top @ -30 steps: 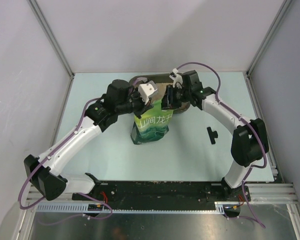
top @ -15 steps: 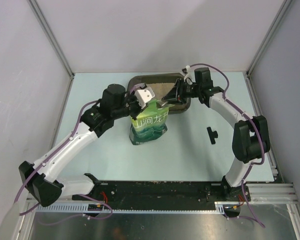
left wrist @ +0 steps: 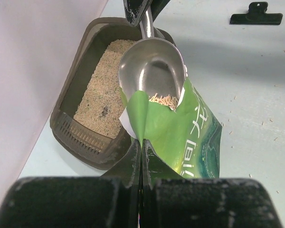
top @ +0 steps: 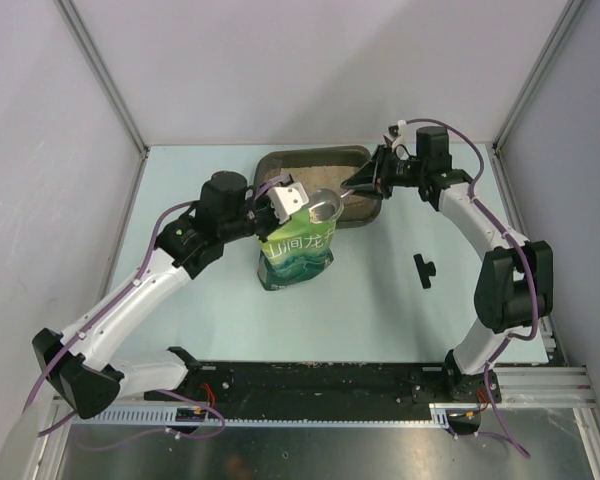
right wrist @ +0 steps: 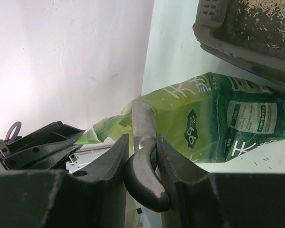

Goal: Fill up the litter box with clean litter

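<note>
From above, the litter box (top: 315, 153) sits at the back, with litter (top: 325, 176) inside. A green bag (top: 298, 255) sits just in front of it, and a black clip (top: 423, 268) lies off to the right.

Left camera: the left claw (left wrist: 141, 154) is closed tight on the bag's top edge. A silver scoop (left wrist: 152, 71) covers the bag's mouth.

Right camera: the right claw (right wrist: 141, 147) squeezes the scoop's handle.

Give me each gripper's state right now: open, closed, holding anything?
Left gripper: closed, pinching the top edge of the green pouch.
Right gripper: closed on the handle of the metal scoop.
</note>
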Controlling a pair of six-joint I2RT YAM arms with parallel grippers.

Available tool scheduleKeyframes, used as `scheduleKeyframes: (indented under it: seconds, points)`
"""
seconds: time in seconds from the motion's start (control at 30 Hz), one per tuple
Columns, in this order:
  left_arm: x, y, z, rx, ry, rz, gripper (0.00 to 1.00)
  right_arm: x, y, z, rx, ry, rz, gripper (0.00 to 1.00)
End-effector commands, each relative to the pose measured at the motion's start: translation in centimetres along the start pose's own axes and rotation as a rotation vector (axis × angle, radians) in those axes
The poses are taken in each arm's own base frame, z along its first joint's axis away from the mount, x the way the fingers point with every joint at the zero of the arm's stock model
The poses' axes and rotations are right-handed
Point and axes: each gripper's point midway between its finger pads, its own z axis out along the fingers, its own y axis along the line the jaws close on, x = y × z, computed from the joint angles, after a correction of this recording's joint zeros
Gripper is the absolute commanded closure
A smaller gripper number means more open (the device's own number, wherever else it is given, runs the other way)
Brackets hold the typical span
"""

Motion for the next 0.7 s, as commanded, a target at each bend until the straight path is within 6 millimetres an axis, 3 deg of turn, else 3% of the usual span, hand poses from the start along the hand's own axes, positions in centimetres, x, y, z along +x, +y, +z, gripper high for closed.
scheduleKeyframes:
  seconds: [0.0,0.33,0.67]
  points:
    - [-2.9,0.9,-2.1,-0.042,-0.091,0.059,1.00,-0.5,4.8,-2.8,-0.066,-0.039,-0.118,1.00]
    - [-2.4,0.6,-1.9,-0.031,-0.083,0.066,1.00,-1.8,4.4,-5.4,-0.101,-0.040,-0.116,1.00]
    - [-3.1,0.9,-1.1,-0.014,-0.094,0.070,1.00,-2.5,6.2,-6.5,-0.060,-0.102,-0.177,1.00]
